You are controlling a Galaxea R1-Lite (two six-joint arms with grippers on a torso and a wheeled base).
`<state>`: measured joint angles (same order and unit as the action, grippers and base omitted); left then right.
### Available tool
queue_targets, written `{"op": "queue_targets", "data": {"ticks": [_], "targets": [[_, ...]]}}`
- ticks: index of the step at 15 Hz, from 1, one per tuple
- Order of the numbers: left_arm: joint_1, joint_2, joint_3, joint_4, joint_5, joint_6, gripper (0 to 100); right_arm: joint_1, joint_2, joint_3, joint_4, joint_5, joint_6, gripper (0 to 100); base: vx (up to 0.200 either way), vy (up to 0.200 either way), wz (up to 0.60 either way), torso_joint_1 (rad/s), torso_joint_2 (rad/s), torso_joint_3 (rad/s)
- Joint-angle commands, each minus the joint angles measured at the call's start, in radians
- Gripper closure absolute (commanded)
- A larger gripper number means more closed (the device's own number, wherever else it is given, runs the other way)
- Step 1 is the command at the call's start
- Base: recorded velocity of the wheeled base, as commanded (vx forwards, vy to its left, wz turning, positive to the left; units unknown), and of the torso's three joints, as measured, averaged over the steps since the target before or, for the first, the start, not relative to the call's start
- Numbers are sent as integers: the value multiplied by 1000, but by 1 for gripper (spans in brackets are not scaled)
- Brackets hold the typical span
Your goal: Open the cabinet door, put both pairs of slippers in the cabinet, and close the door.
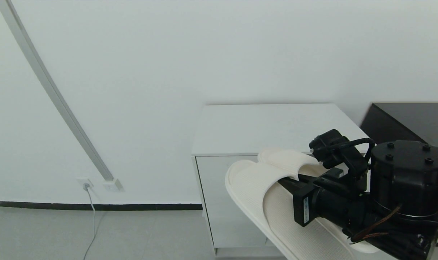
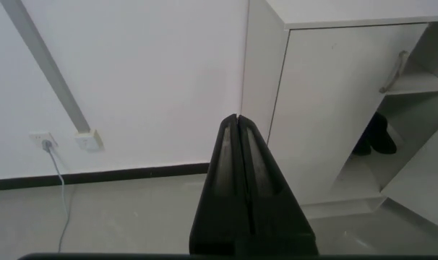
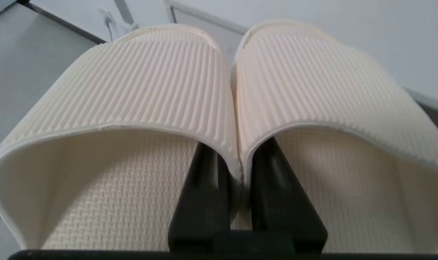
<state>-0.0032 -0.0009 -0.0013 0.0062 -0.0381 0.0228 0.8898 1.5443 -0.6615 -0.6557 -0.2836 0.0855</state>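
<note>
Right gripper [image 3: 237,165] clamps the cream slippers [image 3: 168,87] by their touching inner edges, toes pointing far-left at the cabinet [image 1: 262,126]; left gripper [image 2: 238,126] closed, empty.

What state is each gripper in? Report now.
Left gripper: shut, empty.
Right gripper: shut on the pair of cream ribbed slippers.
</note>
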Motion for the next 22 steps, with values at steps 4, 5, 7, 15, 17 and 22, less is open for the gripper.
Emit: {"op": "queue_targets", "data": {"ticks": [4,5,7,15,17,22], "targets": [[0,1,0,0,3,0,100,0,7,8,-1,0,-1,100,0,0,0,0,0,0],[0,1,0,0,6,0,100,0,7,8,-2,0,-1,100,0,0,0,0,0,0],[0,1,0,0,6,-3,100,1,7,8,-2,1,0,100,0,0,0,0,0,0],[0,1,1,-2,6,-1,100,1,22,8,-2,0,0,100,0,-25,0,1,0,0],[0,1,1,-2,6,-1,100,1,22,8,-2,0,0,100,0,-200,0,0,2,2],[0,1,1,-2,6,-1,100,3,22,8,-2,0,0,100,0,-200,0,7,2,3]]}}
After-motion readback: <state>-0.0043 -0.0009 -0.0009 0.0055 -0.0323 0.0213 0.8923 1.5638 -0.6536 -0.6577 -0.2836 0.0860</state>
